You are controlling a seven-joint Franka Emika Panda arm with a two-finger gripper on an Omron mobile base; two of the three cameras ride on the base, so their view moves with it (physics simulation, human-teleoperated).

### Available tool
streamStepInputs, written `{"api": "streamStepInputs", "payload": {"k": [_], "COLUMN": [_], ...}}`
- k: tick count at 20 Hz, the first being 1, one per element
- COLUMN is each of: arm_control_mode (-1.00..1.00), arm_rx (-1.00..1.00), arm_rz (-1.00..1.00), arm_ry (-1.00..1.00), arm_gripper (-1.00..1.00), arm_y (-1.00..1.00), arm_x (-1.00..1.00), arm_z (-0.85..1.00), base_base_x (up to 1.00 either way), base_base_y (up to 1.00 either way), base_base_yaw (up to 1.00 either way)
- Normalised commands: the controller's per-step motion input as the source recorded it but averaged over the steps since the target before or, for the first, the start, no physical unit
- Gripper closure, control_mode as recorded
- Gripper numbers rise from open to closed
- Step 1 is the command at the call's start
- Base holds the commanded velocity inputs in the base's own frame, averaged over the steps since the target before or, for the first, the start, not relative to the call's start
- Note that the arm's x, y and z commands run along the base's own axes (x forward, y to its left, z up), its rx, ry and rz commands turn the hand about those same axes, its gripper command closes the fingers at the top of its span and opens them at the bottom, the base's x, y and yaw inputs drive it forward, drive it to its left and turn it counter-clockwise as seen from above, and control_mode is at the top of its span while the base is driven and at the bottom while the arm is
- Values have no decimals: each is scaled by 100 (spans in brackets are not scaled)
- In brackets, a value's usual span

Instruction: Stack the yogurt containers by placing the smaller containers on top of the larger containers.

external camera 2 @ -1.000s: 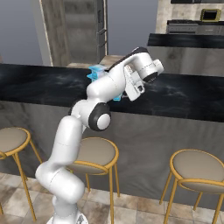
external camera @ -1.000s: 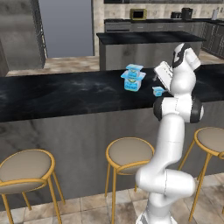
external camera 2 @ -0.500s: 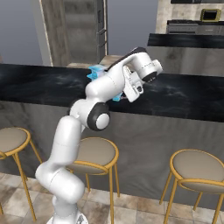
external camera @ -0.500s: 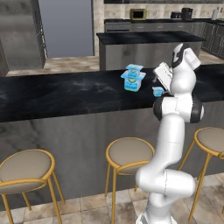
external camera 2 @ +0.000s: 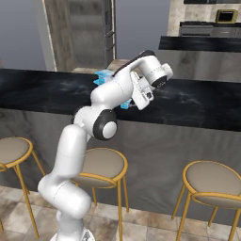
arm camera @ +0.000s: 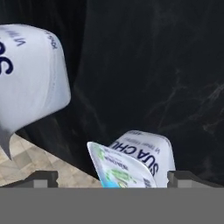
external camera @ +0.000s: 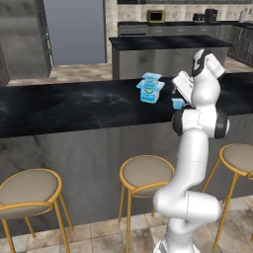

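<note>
On the black counter [external camera: 74, 106] a medium light-blue cup [external camera: 151, 77] sits on top of the biggest cup [external camera: 149, 94]; this stack also peeks out behind the arm [external camera 2: 103, 77]. The tiny cup [external camera: 178, 103] stands apart, to the right of the stack, near the counter's front edge. My gripper [external camera: 179, 96] hangs just over it, open. In the hand view the tiny cup [arm camera: 133, 164] lies between the two fingertips [arm camera: 41, 177], its green-marked lid turned toward the camera, and the pale printed side of the stack [arm camera: 30, 74] looms at the upper left. The left view shows most of the tiny cup [external camera 2: 124, 105].
Several round stools [external camera: 146, 170] stand in front of the counter, below its edge. A second dark island [external camera: 163, 44] with a microwave [external camera: 156, 16] behind it lies farther back. The counter stretches bare to the left of the stack.
</note>
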Motion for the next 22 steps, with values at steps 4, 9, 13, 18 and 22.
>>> {"api": "streamStepInputs", "payload": {"k": [4,9,13,18,22], "arm_control_mode": [-100,-100,-100,-100,-100], "arm_rx": [0,1,0,0,0], "arm_rz": [0,0,0,0,0], "arm_ry": [3,0,0,0,0], "arm_gripper": [100,100,100,100,100], "arm_y": [0,-8,-6,-7,-8], "arm_x": [0,0,0,0,0], "arm_z": [-29,-35,-31,-29,-26], "base_base_x": [0,0,0,0,0], "base_base_y": [0,0,0,0,0], "base_base_yaw": [0,0,0,0,0]}}
